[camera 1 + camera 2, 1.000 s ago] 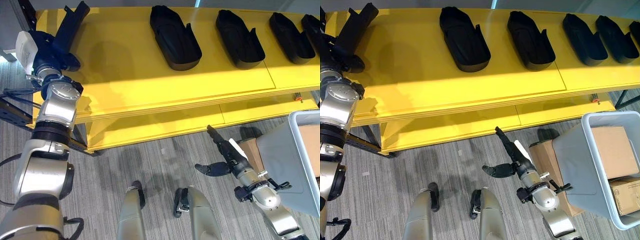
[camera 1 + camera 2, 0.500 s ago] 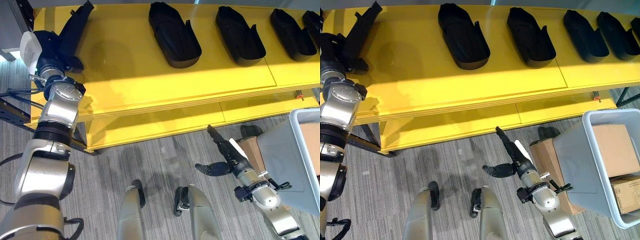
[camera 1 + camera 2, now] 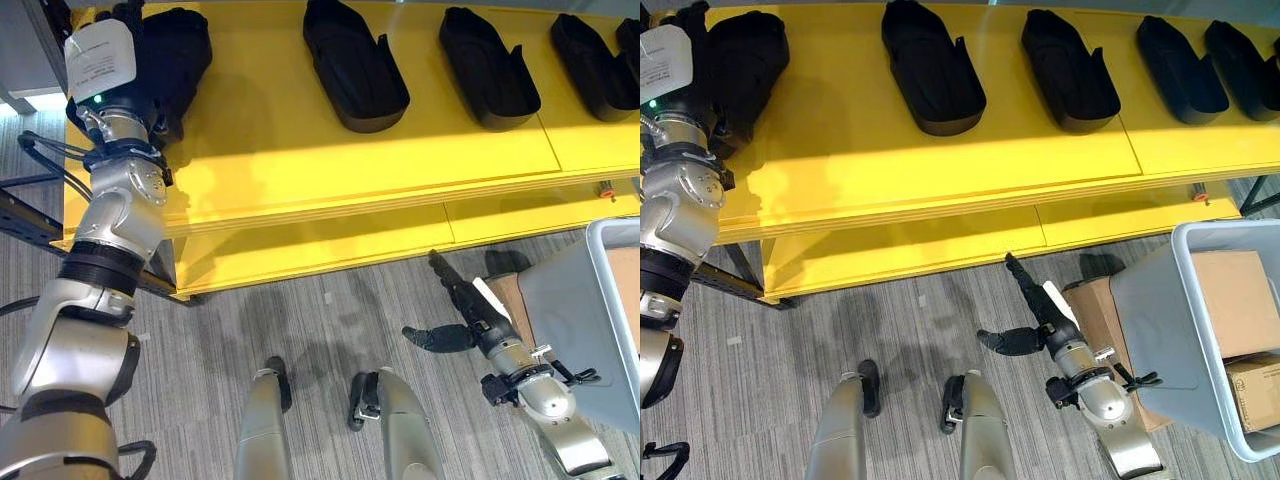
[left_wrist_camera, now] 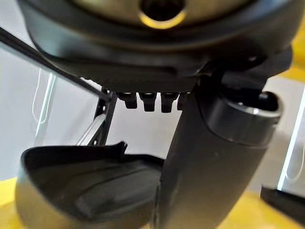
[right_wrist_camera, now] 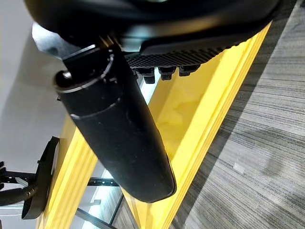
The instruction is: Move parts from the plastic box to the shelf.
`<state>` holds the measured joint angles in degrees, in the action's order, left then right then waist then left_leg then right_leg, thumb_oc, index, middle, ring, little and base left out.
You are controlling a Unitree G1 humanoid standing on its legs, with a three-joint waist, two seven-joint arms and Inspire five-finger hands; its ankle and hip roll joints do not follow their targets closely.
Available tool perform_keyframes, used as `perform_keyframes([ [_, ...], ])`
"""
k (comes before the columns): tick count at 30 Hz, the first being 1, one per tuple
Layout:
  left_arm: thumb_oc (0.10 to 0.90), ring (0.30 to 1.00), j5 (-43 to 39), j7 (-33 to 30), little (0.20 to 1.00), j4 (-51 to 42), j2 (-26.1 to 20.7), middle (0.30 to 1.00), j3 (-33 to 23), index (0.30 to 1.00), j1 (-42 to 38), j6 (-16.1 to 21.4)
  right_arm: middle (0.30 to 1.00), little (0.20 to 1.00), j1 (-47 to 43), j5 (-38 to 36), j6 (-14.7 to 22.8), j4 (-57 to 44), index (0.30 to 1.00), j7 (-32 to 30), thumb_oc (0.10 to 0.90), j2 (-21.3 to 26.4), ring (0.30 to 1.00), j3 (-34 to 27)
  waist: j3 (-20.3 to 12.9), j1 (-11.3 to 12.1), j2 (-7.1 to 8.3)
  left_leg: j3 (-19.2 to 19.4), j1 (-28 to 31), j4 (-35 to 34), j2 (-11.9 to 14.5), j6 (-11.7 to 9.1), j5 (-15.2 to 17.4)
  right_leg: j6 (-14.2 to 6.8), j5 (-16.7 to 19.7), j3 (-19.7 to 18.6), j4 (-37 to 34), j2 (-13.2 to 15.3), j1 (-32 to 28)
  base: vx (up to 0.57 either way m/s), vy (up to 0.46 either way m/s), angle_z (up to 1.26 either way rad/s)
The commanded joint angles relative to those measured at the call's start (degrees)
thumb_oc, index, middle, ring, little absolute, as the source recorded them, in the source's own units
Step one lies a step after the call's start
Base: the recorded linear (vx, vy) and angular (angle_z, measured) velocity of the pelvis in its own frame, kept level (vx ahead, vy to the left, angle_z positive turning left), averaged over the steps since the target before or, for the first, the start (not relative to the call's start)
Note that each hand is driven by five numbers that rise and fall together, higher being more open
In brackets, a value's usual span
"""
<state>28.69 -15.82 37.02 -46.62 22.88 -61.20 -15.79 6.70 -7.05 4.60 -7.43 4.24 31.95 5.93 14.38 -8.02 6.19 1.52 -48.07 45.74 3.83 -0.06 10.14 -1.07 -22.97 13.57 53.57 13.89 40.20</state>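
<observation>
The part (image 3: 165,55) lies on the shelf (image 3: 300,150) at its left end, under and beyond the left hand (image 4: 209,157), whose fingers are spread open. Drawing back carelessly could drag it toward the edge. A second ago it stood tilted up. The right hand (image 3: 470,315) hangs low, fingers spread, holding nothing.

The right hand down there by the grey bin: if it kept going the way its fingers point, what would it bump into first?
Probably the yellow shelf: the right hand points its straight fingers up at the lower front edge, with only carpet between. Depth is hard to judge.
</observation>
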Motion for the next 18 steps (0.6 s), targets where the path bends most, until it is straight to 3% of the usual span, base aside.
perform_keyframes([
  [1, 0.9, 1.0, 6.4, -0.5, 1.0, -5.2, -5.3, 1.0, -0.3, 1.0, -2.5, 1.9, 1.0, 1.0, -0.8, -3.6, 5.1, -6.9, 1.0, 0.0, 0.9, 2.4, 1.0, -4.0, -4.3, -0.4, -2.34, -3.8, 3.3, -2.4, 5.0, -3.2, 3.6, -2.4, 1.3, -2.7, -5.8, 0.4, -1.6, 0.0, 0.0, 0.0],
  [7, 0.9, 1.0, 4.7, 1.9, 1.0, -7.5, -4.6, 1.0, -2.2, 1.0, -0.7, 2.4, 1.0, 1.0, -0.6, -3.8, 4.3, -6.4, 1.0, 1.0, 0.9, 1.7, 1.0, -4.6, -4.3, -0.2, -2.64, -3.8, 3.0, -2.0, 4.9, -3.0, 3.8, -2.4, 1.4, -2.7, -5.6, 0.4, -1.1, 0.0, 0.0, 0.0],
  [12, 0.9, 1.0, -12.1, -0.1, 1.0, -10.2, -0.9, 1.0, -9.3, 1.0, 3.9, 5.3, 1.0, 1.0, -0.3, -4.1, 3.8, -6.0, 1.0, 1.6, 0.9, 0.4, 1.0, -4.7, -4.3, 0.1, -2.76, -3.8, 2.8, -1.7, 4.8, -2.9, 3.8, -2.3, 1.6, -2.7, -5.6, 0.3, -0.9, 0.0, 0.0, 0.0],
  [13, 0.9, 1.0, -12.2, -0.2, 1.0, -10.3, -1.0, 1.0, -9.4, 1.0, 4.1, 5.4, 1.0, 1.0, -0.3, -4.1, 3.8, -6.0, 1.0, 1.6, 0.9, 0.5, 1.0, -4.6, -4.3, 0.0, -2.85, -3.8, 2.7, -1.7, 4.8, -2.9, 3.8, -2.3, 1.6, -2.7, -5.6, 0.3, -0.9, 0.0, 0.0, 0.0],
  [14, 0.9, 1.0, -19.1, -1.6, 1.0, -9.5, 0.8, 1.0, -11.5, 1.0, 5.1, 6.3, 1.0, 1.0, -0.3, -4.1, 3.8, -5.5, 1.0, 1.5, 0.9, -0.3, 1.0, -4.1, -4.4, 0.2, -2.78, -3.9, 2.6, -1.7, 4.7, -2.9, 3.7, -2.2, 1.7, -2.7, -5.6, 0.3, -0.8, 0.0, 0.0, 0.0],
  [18, 0.9, 1.0, -28.3, -3.0, 1.0, -8.7, 2.9, 1.0, -13.0, 1.0, 6.2, 8.2, 1.0, 1.0, -0.3, -3.9, 3.9, -5.1, 1.0, 1.1, 0.9, -0.5, 1.0, -3.4, -4.6, 0.0, -2.91, -3.8, 2.5, -1.9, 4.6, -2.9, 3.7, -2.2, 1.8, -2.5, -5.6, 0.4, -0.8, 0.0, 0.0, 0.0],
])
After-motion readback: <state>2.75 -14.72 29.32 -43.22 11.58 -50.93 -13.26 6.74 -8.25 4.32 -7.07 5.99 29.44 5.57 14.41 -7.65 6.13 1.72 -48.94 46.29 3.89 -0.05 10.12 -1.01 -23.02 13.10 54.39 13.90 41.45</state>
